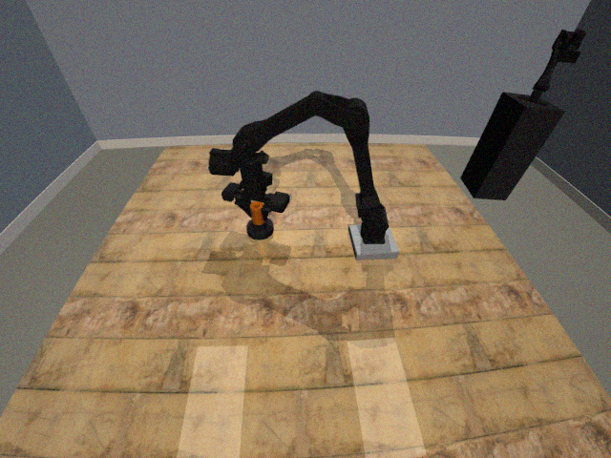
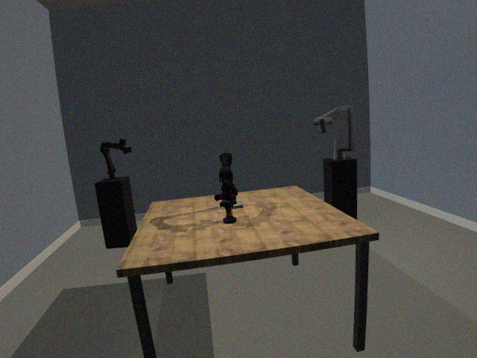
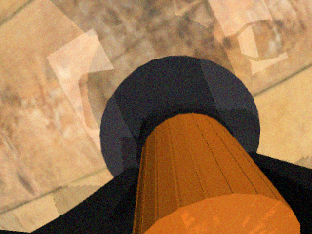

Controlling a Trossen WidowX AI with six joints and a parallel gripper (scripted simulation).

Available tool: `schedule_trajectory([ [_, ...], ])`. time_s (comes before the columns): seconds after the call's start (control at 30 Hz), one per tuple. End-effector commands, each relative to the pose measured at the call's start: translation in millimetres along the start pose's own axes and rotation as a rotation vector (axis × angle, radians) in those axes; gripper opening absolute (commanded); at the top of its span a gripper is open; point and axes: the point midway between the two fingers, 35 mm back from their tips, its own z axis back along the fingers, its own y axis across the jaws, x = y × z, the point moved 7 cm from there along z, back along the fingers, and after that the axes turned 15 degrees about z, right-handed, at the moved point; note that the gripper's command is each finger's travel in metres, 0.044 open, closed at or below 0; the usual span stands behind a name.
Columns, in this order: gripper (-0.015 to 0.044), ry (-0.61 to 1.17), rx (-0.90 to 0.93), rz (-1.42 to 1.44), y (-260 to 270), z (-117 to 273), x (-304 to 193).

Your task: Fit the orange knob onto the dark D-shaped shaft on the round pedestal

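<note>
The orange knob (image 1: 257, 217) (image 2: 231, 212) (image 3: 195, 161) stands upright over the dark round pedestal (image 1: 260, 233) (image 2: 229, 221) (image 3: 171, 88). Its lower end appears to meet the pedestal's top, and no shaft shows between them; I cannot tell whether a thin gap is left. My gripper (image 1: 257, 209) (image 3: 193, 171) points down and is shut on the knob, with one dark finger at each side in the wrist view. The shaft, its flat side and the knob's hole are hidden.
The arm's light grey base plate (image 1: 353, 242) (image 2: 239, 204) is on the wooden table (image 1: 276, 315) (image 2: 192, 246), right of the pedestal in the top view. Other arms stand on dark plinths (image 1: 513, 142) (image 2: 115, 212) (image 2: 339, 185) away from the table.
</note>
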Motion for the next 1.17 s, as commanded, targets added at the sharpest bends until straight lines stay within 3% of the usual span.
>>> schedule_trajectory([
  [0.0,0.0184,0.000,0.000,0.000,0,0,0],
  [0.33,0.0440,0.000,0.000,0.000,0,0,0],
  [0.57,0.0440,0.000,0.001,0.000,0,3,0],
  [0.83,0.0440,0.000,0.000,0.000,0,94,0],
  [1.13,0.0440,0.000,0.000,0.000,3,96,0],
])
